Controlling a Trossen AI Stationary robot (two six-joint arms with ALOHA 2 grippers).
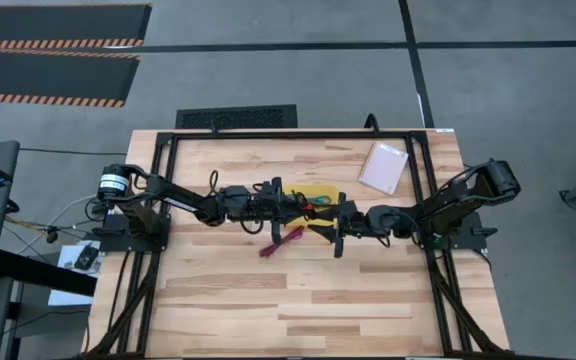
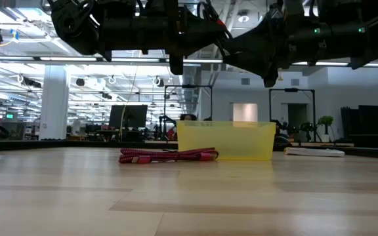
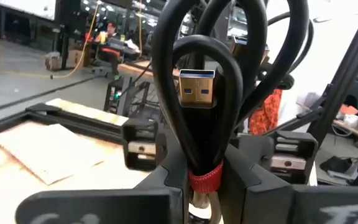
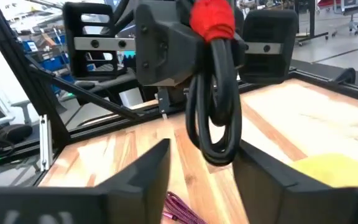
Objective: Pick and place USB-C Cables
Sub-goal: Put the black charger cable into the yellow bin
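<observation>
My left gripper (image 1: 298, 202) is over the table's middle, at the yellow tray (image 1: 320, 192), shut on the black bundle with the red tie (image 3: 204, 93). A blue-tongued plug (image 3: 196, 87) sits among its loops. My right gripper (image 4: 219, 171) is open and faces the left one from the table's right. The bundle's loops (image 4: 216, 134) hang just beyond its spread fingers, apart from them. The maroon cable (image 1: 280, 243) lies flat on the wood on the tray's near side, also seen in the low view (image 2: 169, 155). The teal cable is in the yellow tray; I cannot make out the thin black cable. My left gripper pinches the black bundle between its two fingers at the tied end, right at the red tie (image 3: 204, 179). The loops stick out past the fingertips. The bundle is lifted clear of the table, and its loops droop below the gripper in the right wrist view.
The pale pinkish packet (image 1: 383, 167) lies flat toward the table's far right corner. The yellow tray (image 2: 225, 139) stands behind the maroon cable. A black frame (image 1: 298, 134) runs along the table's edges. Bare wood fills the near half of the table (image 1: 298, 300).
</observation>
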